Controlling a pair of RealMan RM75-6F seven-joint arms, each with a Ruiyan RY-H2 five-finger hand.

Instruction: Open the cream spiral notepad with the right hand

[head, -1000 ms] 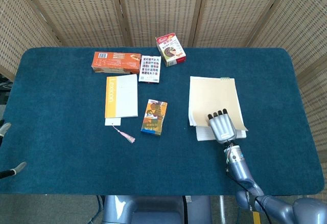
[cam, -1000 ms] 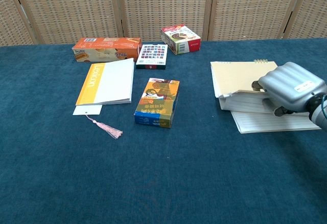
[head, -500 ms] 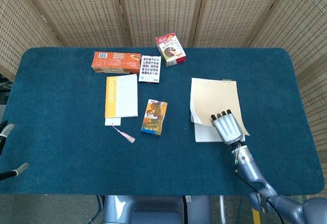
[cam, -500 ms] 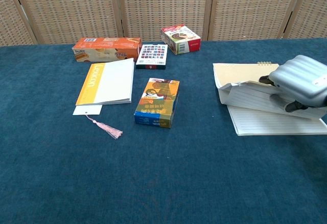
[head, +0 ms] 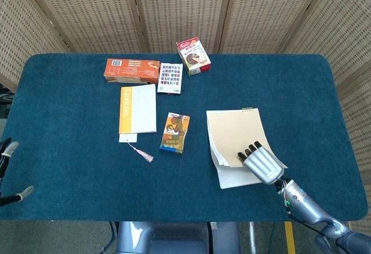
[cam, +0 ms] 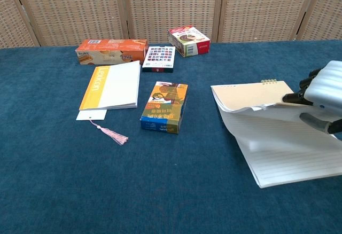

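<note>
The cream spiral notepad (head: 233, 133) (cam: 250, 95) lies right of the table's middle, its spiral edge at the far end. My right hand (head: 264, 164) (cam: 324, 92) holds the near right corner of the cream cover with some sheets, fingers on top and thumb beneath. In the chest view the cover is raised off the pad and a lined page (cam: 288, 154) shows under it. Only two spread fingertips of my left hand (head: 7, 148) show at the left edge of the head view, holding nothing.
A yellow and white book (head: 138, 109) with a pink tassel (head: 142, 153) lies left of centre. A colourful card box (head: 175, 132) sits between it and the notepad. At the back stand an orange box (head: 132, 70), a small patterned box (head: 170, 77) and a red-topped box (head: 193, 56).
The notepad has slid toward the front and left and turned slightly. My right hand has drawn back to the front right, lifting the cover higher and baring more lined page.
</note>
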